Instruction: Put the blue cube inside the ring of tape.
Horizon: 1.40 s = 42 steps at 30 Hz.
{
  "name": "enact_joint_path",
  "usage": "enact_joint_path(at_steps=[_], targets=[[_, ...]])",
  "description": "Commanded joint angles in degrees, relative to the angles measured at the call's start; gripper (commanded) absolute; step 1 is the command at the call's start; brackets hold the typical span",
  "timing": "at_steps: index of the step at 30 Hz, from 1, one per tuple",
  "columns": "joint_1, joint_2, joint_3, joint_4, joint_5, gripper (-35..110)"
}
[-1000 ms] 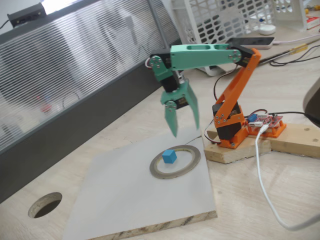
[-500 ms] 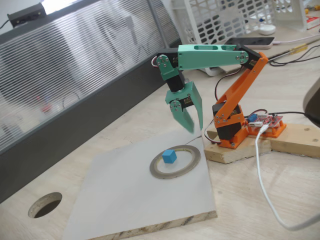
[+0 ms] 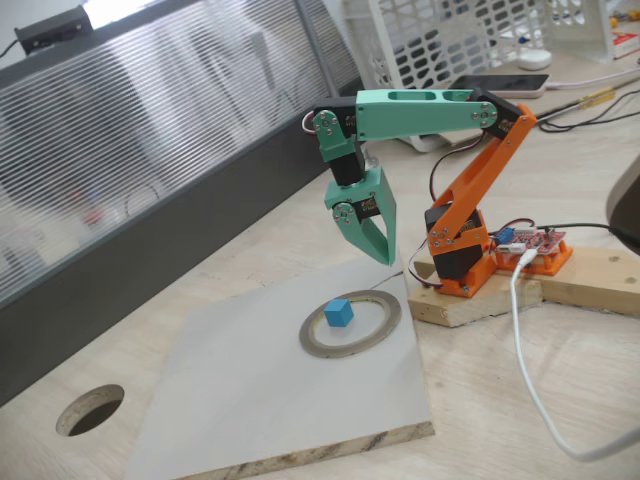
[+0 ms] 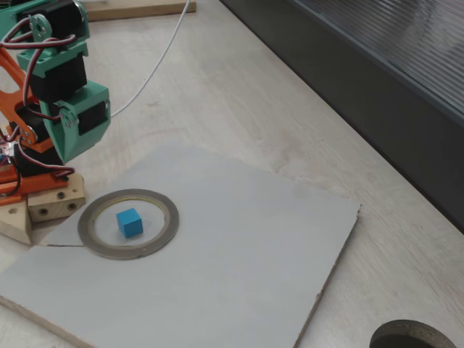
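The blue cube [image 3: 339,313] [image 4: 130,222] rests on the grey board inside the ring of tape [image 3: 334,350] [image 4: 172,223], near the ring's middle and apart from its rim. My green gripper [image 3: 377,252] [image 4: 68,154] hangs in the air above and behind the ring, toward the orange arm base. Its fingers are together with nothing between them, and it touches neither the cube nor the tape.
The grey board [image 3: 250,400] [image 4: 239,246] lies on a wooden table. A round hole [image 3: 90,409] [image 4: 409,338] is cut in the tabletop beyond the board. The arm's base stands on a wooden block [image 3: 470,300], and a white cable [image 3: 528,370] runs past it. A dark panel borders the table.
The gripper's fingers have closed from wide open to shut, and the arm has pulled back toward its base. The cube and ring have not moved.
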Motion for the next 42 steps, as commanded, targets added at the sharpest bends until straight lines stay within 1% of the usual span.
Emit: enact_joint_path(at_steps=[1,42], targets=[[-0.4,1.6,0.2,0.5,0.4,1],[-0.4,0.8,0.3,0.3,0.6,1]])
